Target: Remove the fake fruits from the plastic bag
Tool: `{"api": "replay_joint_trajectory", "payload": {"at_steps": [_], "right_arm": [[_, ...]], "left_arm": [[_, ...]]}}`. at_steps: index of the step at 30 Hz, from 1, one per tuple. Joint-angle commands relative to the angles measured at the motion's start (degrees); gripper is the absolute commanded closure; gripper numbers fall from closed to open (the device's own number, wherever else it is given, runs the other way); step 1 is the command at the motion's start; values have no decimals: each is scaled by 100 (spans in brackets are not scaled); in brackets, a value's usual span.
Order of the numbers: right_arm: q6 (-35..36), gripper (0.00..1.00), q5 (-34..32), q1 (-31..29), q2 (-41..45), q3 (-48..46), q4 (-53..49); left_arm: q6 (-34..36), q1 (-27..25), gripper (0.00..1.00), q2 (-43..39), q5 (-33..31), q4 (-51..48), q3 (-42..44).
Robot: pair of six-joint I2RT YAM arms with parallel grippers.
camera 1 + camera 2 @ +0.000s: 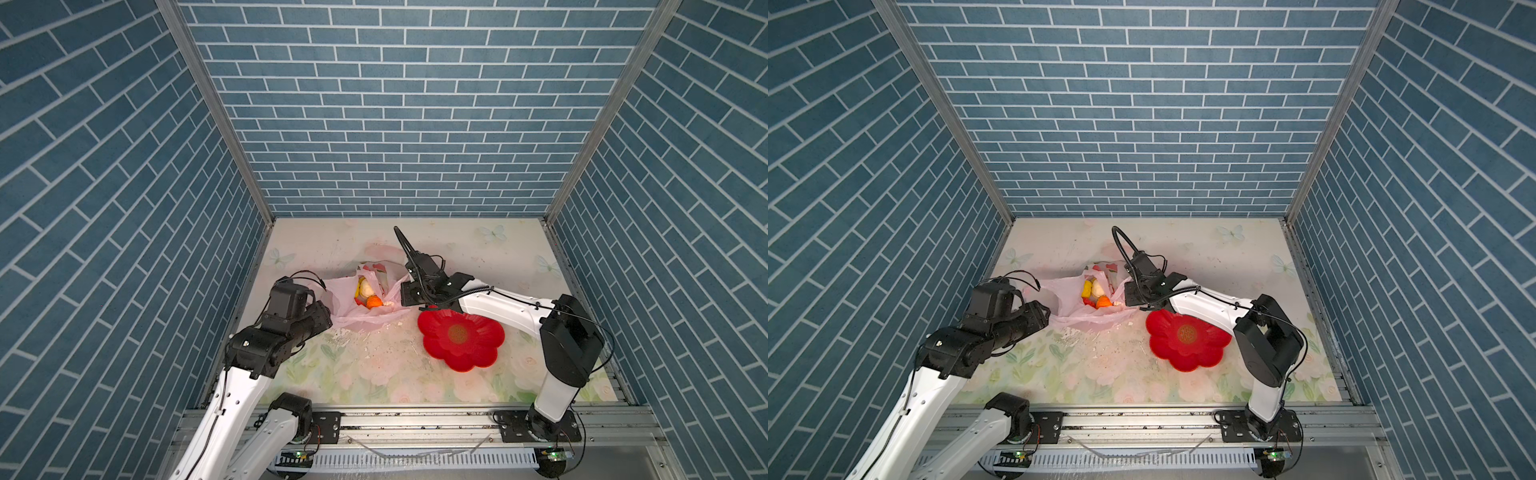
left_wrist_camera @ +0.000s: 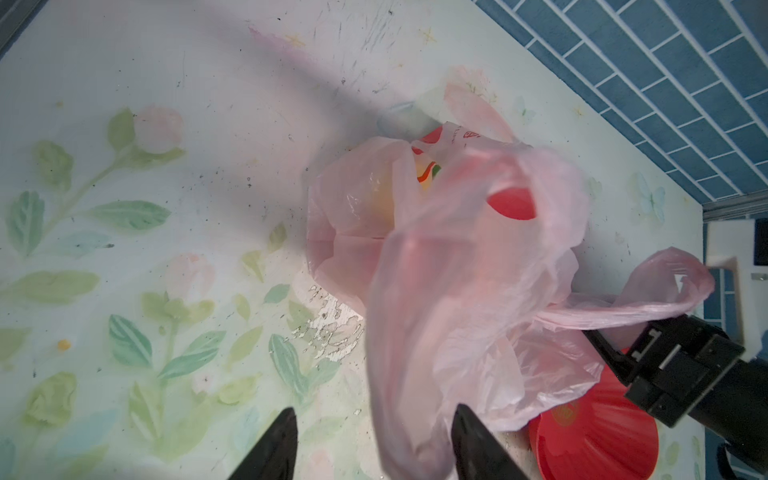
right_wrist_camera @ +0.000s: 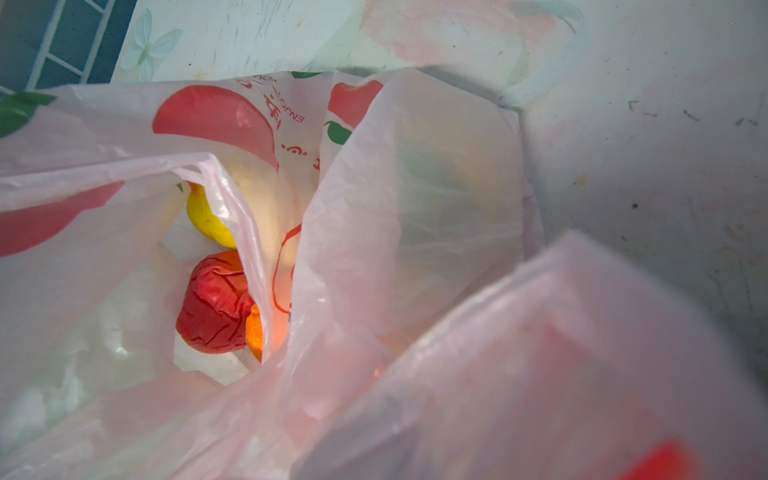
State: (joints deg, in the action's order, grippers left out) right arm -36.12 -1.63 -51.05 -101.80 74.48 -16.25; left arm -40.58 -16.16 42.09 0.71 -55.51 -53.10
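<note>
The plastic bag, pale pink and crinkled, lies on the table between my two arms with its mouth gaping. Inside it show fake fruits: an orange one, a cream one, a yellow one and a wrinkled red one. My left gripper is open at the bag's left edge, a fold of film hanging loose beside one fingertip. My right gripper is shut on a bag handle at the right edge; in the right wrist view film hides its fingers.
A red flower-shaped dish sits right of the bag, under the right arm. The floral table mat is scuffed in front of the bag. Blue brick walls close three sides; a metal rail runs along the front.
</note>
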Motion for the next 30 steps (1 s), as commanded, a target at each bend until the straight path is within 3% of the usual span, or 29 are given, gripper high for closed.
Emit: {"api": "replay_joint_trajectory", "payload": {"at_steps": [1, 7, 14, 22, 30], "right_arm": [[-44, 96, 31, 22, -131, 326, 34], [-62, 96, 57, 22, -247, 427, 33], [-71, 97, 97, 9, -288, 491, 0], [-104, 97, 16, 4, -235, 442, -40], [-124, 97, -14, -22, -192, 392, -34]], "left_arm": [[155, -34, 38, -160, 138, -697, -316], [243, -71, 36, -405, 197, -1259, -912], [420, -118, 36, -74, 1068, -283, -1066], [899, -1542, 33, 1477, 124, 136, -1941], [1235, -1811, 33, 2468, -339, 82, -2315]]}}
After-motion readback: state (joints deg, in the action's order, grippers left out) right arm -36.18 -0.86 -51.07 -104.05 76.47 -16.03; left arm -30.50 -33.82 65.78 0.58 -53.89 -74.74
